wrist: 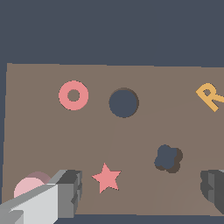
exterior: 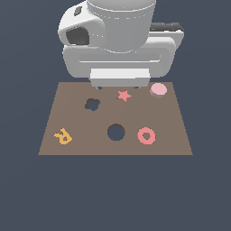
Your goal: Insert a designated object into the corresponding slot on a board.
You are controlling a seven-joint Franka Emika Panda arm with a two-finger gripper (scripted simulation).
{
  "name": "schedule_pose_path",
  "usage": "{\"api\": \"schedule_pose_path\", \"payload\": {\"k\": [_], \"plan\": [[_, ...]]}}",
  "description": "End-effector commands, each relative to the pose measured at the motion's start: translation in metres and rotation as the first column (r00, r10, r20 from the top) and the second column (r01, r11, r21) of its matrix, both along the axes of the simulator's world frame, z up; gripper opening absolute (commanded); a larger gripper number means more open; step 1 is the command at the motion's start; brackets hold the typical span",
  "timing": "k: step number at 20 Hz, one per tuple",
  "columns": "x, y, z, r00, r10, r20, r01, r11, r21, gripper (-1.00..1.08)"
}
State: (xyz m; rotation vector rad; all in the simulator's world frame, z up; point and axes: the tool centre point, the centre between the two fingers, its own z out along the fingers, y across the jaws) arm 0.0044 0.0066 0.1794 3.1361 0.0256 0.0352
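The gripper [wrist: 142, 192] hangs low over the far edge of the flat brown rectangular board [exterior: 72, 97], its two dark-padded fingers [wrist: 72, 190] spread wide apart with nothing between them but bare board and the small red star [wrist: 106, 177]. They grip nothing. In the wrist view one finger sits just beside the small solid pink round puck [wrist: 28, 186], partly covering it; whether it actually touches the puck I cannot tell. The other finger stands well off, past the lobed flower-shaped hole [wrist: 168, 158].

From the exterior view, the puck [exterior: 158, 90] rests on the board near its far corner on the exterior view's right, with a lighter top and a darker side. The plain dark circular hole [exterior: 116, 132] lies well apart from it, toward the near edge, between the orange letter R [exterior: 62, 136] on the exterior view's left and the flat pink ring [exterior: 146, 135] on the right. The star [exterior: 124, 95] lies between the puck and the flower-shaped hole [exterior: 92, 104].

The bulky white arm [exterior: 118, 38] looms over the far side of the board. The only writing is that orange R.
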Motion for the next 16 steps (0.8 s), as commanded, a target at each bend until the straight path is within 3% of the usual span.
{"api": "schedule_pose_path", "payload": {"k": [1,9,16], "plan": [[0.0,0.0,0.0,1.0,0.0,0.0,0.0,1.0,0.0,1.0],[-0.01,0.019,-0.014,1.0,0.019,-0.003,-0.019,1.0,0.001,1.0],[-0.04,0.069,-0.052,0.998,0.068,-0.009,-0.068,0.998,0.003,1.0]]}}
